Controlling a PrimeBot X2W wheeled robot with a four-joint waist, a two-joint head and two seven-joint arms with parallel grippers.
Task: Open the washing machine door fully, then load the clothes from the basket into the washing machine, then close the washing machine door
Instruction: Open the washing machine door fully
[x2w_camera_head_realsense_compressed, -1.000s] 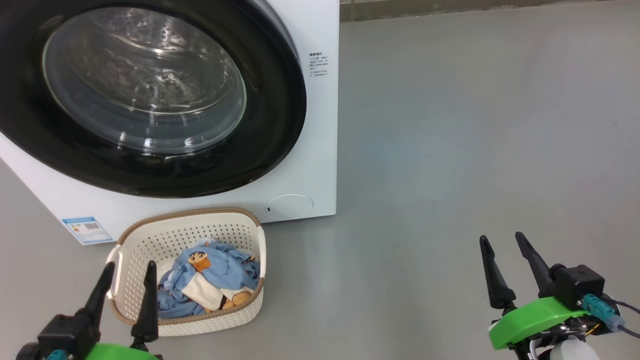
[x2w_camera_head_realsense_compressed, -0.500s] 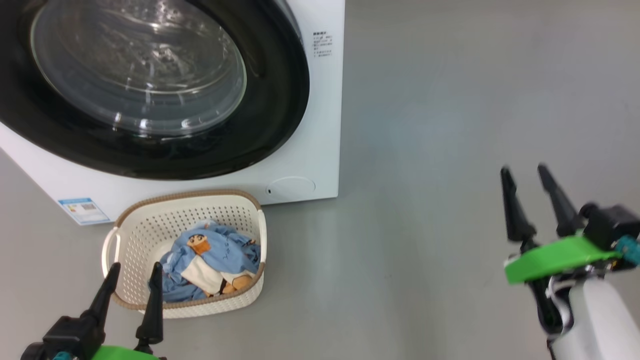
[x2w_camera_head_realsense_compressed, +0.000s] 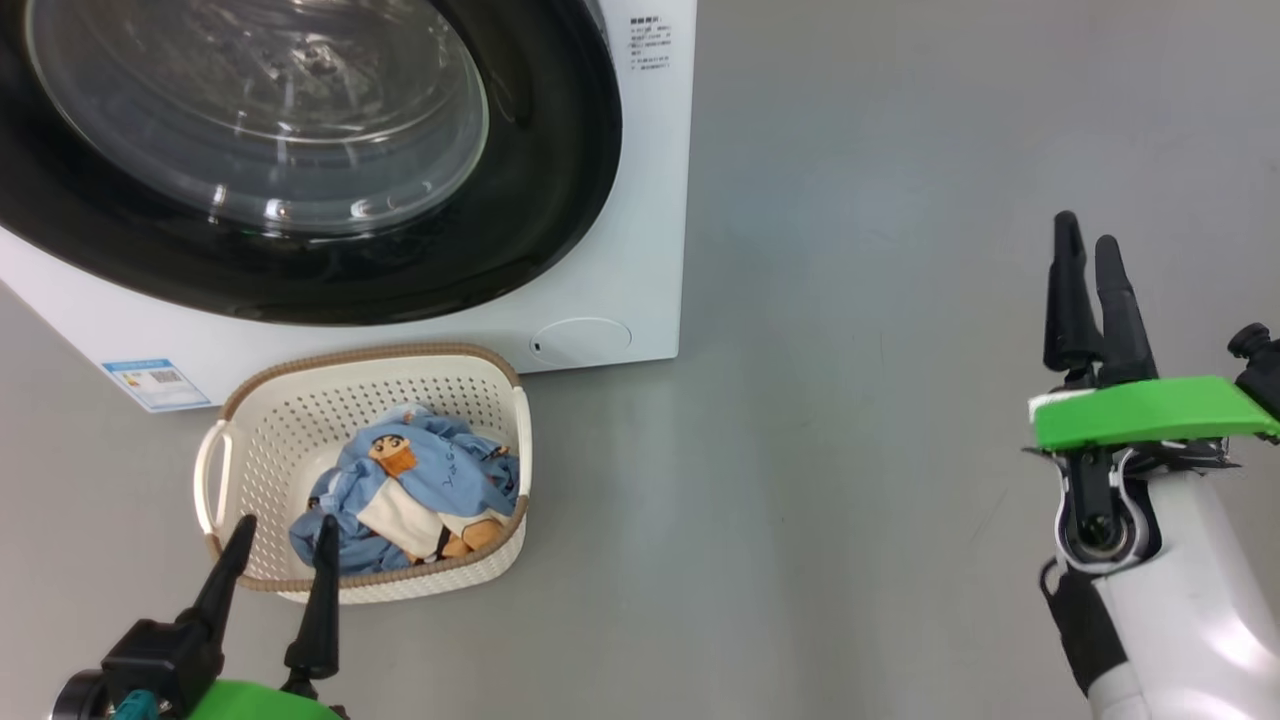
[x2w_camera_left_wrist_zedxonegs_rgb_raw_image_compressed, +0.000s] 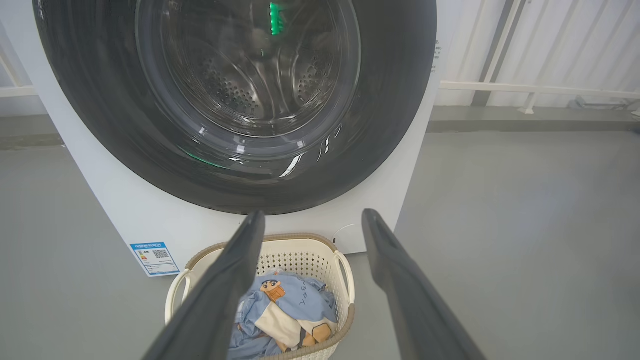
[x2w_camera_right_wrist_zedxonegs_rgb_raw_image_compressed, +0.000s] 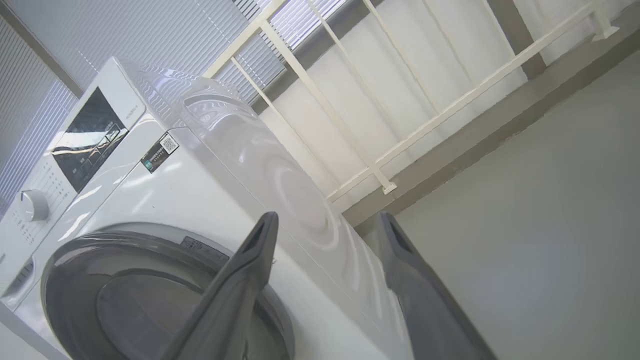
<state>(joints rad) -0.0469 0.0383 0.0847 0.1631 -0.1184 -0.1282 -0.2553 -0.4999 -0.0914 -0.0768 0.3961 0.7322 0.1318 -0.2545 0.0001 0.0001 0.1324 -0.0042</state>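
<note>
The white washing machine (x2w_camera_head_realsense_compressed: 645, 220) stands at the upper left, and its washing machine door (x2w_camera_head_realsense_compressed: 545, 200), a black ring around clear glass, lies shut against the front. On the floor before it sits the cream basket (x2w_camera_head_realsense_compressed: 370, 357), holding the light blue clothes (x2w_camera_head_realsense_compressed: 420, 490). My left gripper (x2w_camera_head_realsense_compressed: 287, 522) is open, low at the basket's near left corner. In the left wrist view its fingers (x2w_camera_left_wrist_zedxonegs_rgb_raw_image_compressed: 313, 214) frame the basket (x2w_camera_left_wrist_zedxonegs_rgb_raw_image_compressed: 345, 265) and the clothes (x2w_camera_left_wrist_zedxonegs_rgb_raw_image_compressed: 295, 300). My right gripper (x2w_camera_head_realsense_compressed: 1085, 230) is open, raised over bare floor far right of the machine. In the right wrist view, the right gripper (x2w_camera_right_wrist_zedxonegs_rgb_raw_image_compressed: 328, 216) points at the machine's side (x2w_camera_right_wrist_zedxonegs_rgb_raw_image_compressed: 200, 190).
A blue label (x2w_camera_head_realsense_compressed: 155, 383) and a round white flap (x2w_camera_head_realsense_compressed: 580, 340) mark the machine's lower front. Its control panel (x2w_camera_right_wrist_zedxonegs_rgb_raw_image_compressed: 85, 142) is on top. A white railing (x2w_camera_right_wrist_zedxonegs_rgb_raw_image_compressed: 370, 165) and wall stand behind. Grey floor (x2w_camera_head_realsense_compressed: 850, 400) spreads right of the machine.
The head camera has tilted, so machine and basket sit higher in view. My right gripper has risen and turned, its fingers nearly in line. The left gripper has hardly moved.
</note>
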